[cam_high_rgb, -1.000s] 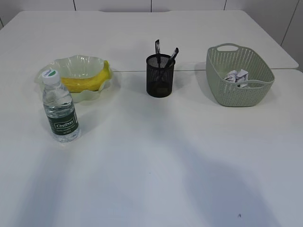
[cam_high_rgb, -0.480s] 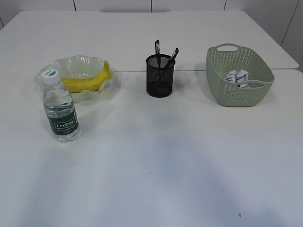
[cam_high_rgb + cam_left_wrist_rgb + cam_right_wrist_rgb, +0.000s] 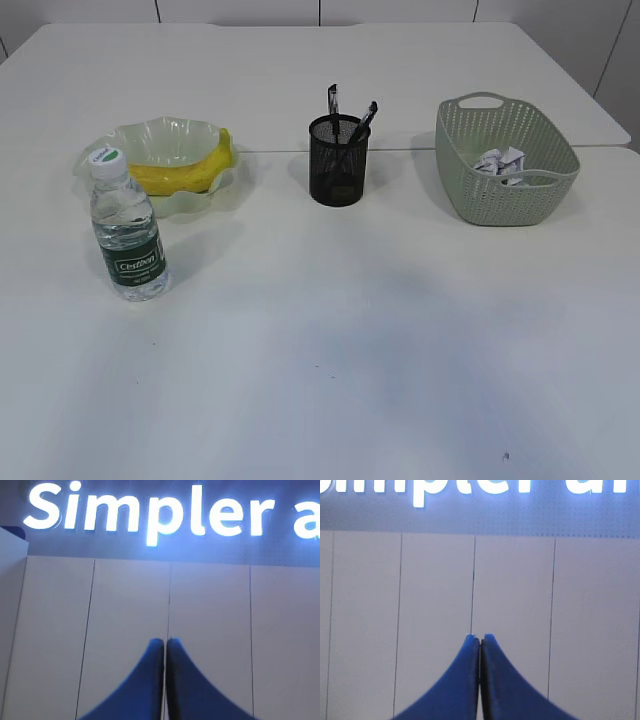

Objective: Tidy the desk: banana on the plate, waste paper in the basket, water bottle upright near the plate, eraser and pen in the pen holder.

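Observation:
The yellow banana (image 3: 185, 172) lies on the pale scalloped plate (image 3: 165, 133) at the left. The water bottle (image 3: 127, 227) stands upright just in front of the plate. The black mesh pen holder (image 3: 339, 160) holds pens (image 3: 361, 122); the eraser is not visible. Crumpled waste paper (image 3: 499, 162) lies in the green basket (image 3: 470, 180). Neither arm shows in the exterior view. My left gripper (image 3: 165, 641) and right gripper (image 3: 480, 637) are both shut and empty, pointing at a panelled wall.
The white table (image 3: 330, 330) has a seam across its far part. Both wrist views show a white panelled wall (image 3: 210, 625) with a glowing sign (image 3: 150, 515) above it.
The dark arm shadows on the near part of the table have faded away. The objects have not moved.

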Tool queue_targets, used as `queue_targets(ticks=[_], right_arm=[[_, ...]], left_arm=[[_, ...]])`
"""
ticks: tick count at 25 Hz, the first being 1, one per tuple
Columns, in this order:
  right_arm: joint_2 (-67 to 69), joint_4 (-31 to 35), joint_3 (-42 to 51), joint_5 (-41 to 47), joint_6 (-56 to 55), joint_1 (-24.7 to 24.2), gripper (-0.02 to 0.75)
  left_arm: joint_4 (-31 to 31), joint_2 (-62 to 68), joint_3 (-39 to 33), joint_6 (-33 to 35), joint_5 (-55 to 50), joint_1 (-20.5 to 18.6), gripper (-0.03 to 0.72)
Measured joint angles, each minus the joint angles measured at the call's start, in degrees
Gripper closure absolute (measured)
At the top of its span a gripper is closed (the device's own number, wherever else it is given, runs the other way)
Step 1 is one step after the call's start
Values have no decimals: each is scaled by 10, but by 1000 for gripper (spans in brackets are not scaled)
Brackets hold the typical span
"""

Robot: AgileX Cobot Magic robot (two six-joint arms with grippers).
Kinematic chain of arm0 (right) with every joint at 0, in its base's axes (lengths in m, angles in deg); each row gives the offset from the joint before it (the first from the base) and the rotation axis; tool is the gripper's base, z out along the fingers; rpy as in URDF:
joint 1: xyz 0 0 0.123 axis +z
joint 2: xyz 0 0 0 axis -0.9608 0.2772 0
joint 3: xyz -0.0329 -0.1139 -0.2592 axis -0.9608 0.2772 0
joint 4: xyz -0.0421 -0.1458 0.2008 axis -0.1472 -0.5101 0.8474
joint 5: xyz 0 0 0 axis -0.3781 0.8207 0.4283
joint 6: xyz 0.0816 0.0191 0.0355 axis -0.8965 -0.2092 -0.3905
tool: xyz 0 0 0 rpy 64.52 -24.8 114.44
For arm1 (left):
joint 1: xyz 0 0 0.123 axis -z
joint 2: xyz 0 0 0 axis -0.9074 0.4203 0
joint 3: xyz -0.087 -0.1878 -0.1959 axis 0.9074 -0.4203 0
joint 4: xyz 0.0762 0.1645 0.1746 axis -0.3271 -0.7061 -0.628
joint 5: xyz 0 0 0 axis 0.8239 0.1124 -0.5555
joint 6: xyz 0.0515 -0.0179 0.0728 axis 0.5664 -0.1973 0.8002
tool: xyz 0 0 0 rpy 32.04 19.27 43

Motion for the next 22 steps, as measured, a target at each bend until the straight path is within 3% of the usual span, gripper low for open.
queue_targets(ticks=[6, 18, 22], right_arm=[[-127, 9, 133, -1, 5, 0, 749], [-403, -5, 665, 0, 8, 0, 749], [-476, -14, 818, -47, 0, 0, 749]], left_arm=[[2, -46, 0, 0, -7, 1, 713], [2, -104, 4, -17, -13, 1, 713], [2, -104, -10, -24, -34, 1, 713]])
